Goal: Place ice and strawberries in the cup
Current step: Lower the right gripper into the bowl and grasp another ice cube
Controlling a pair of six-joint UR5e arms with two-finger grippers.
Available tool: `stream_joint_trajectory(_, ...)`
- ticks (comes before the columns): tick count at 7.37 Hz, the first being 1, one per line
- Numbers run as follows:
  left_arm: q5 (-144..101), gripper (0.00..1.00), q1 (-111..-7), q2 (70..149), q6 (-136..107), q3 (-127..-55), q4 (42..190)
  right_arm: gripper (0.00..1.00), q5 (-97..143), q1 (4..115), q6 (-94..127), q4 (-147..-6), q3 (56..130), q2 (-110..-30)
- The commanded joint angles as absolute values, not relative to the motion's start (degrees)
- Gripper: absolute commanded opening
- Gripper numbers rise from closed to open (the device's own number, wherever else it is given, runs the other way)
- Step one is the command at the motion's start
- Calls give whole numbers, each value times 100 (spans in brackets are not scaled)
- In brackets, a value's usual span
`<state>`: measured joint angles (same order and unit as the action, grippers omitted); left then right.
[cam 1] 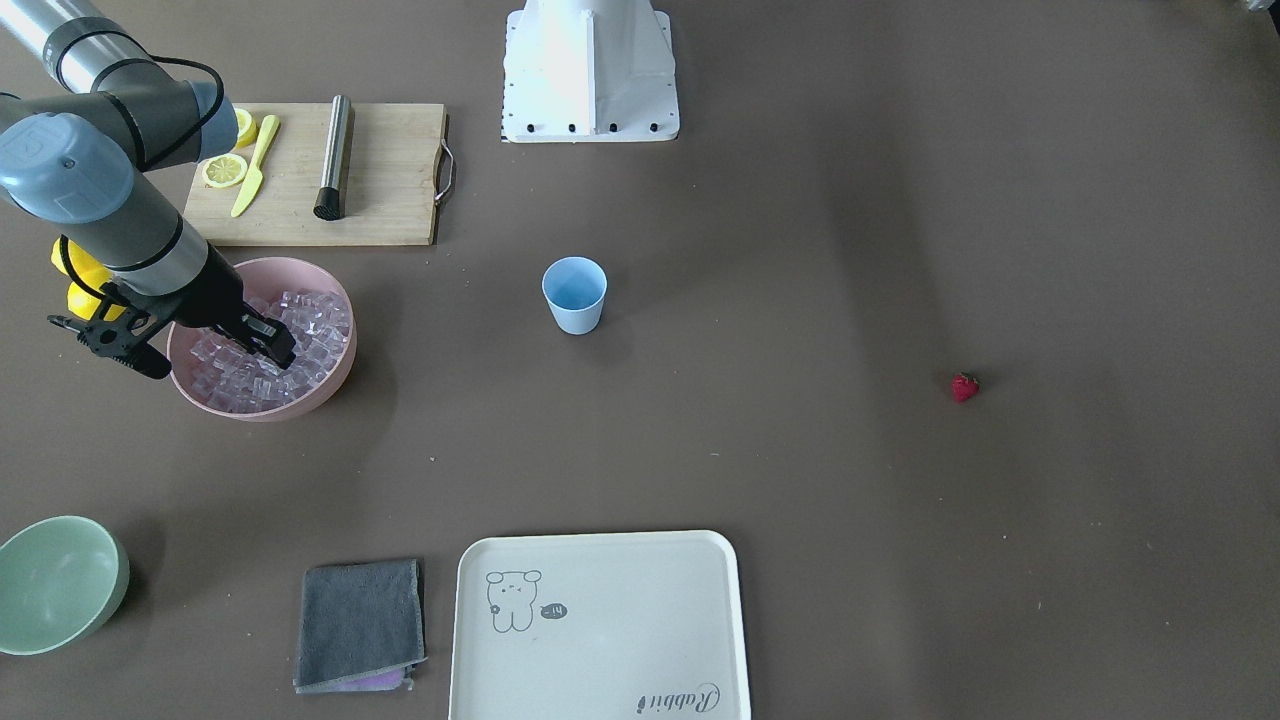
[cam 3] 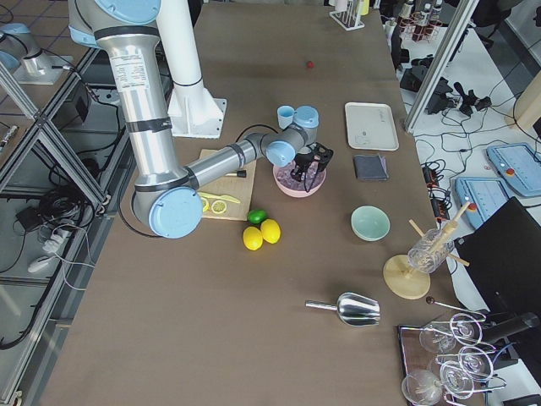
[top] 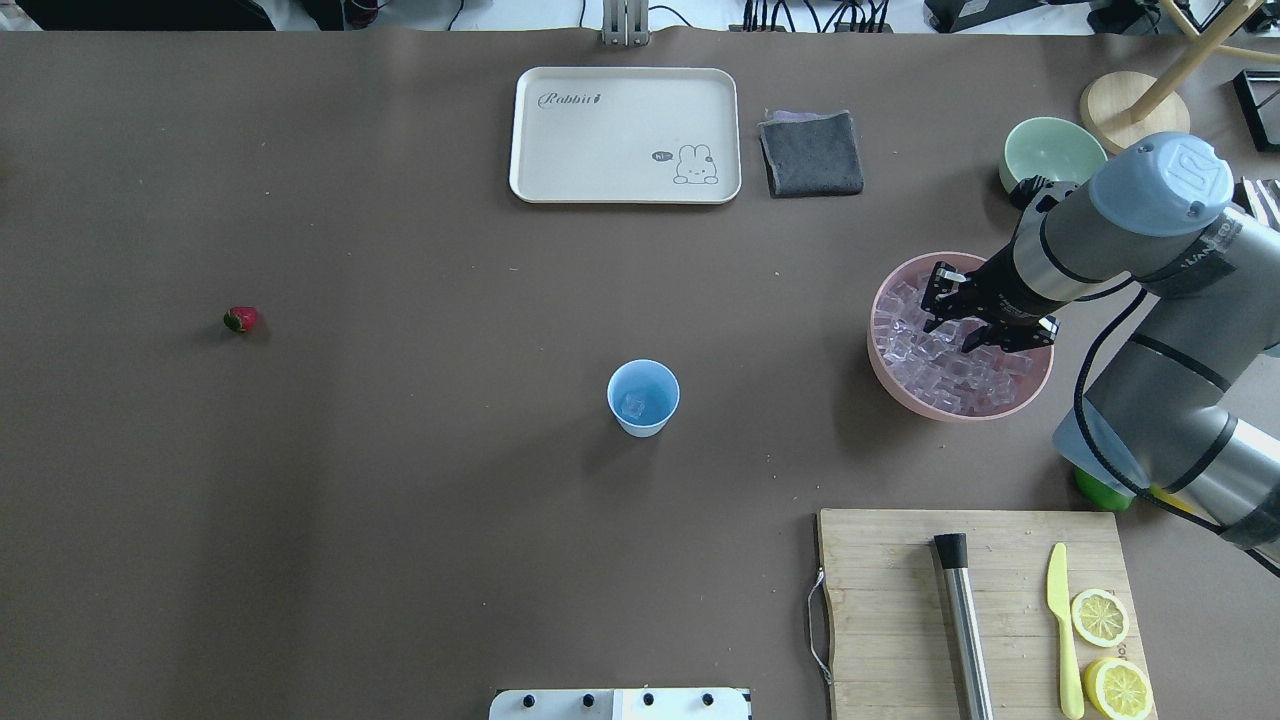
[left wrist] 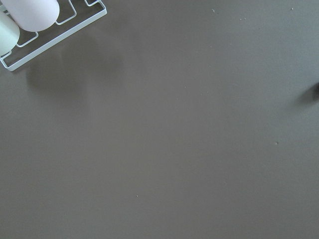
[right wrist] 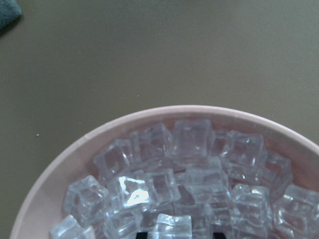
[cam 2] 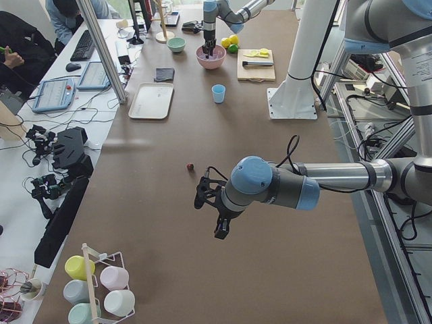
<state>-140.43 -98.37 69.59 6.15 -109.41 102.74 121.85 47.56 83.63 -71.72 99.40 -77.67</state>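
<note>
Black-fingered, the right gripper (top: pixel 952 330) reaches down into the ice (right wrist: pixel 189 139) in the pink bowl (right wrist: pixel 65 159), its tips slightly apart astride one cube. I judge this the ice-picking step: next it must pinch that cube, lift it and carry it to the blue cup (cam 1: pixel 575 295). The strawberry (top: pixel 240 319) lies far off, near the left gripper (cam 2: pixel 212 214), whose state I cannot tell.

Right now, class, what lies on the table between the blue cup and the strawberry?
Nothing. The overhead view shows only bare brown table between the cup and the strawberry.
</note>
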Motion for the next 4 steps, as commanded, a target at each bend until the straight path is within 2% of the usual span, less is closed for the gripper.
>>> stream_joint_trajectory(1, -14045, 98, -9853, 6961, 615, -10942, 10274, 0, 12208, 4755, 8367, -7172, 9949, -7761)
stream_joint_trajectory(3, -14045, 98, -9853, 6952, 615, -10934, 10274, 0, 12278, 4842, 8367, -7198, 10098, -7770)
stream_joint_trajectory(4, -14088, 98, -9853, 6952, 615, -10942, 10266, 0, 12487, 4999, 8367, -7268, 10394, -7804)
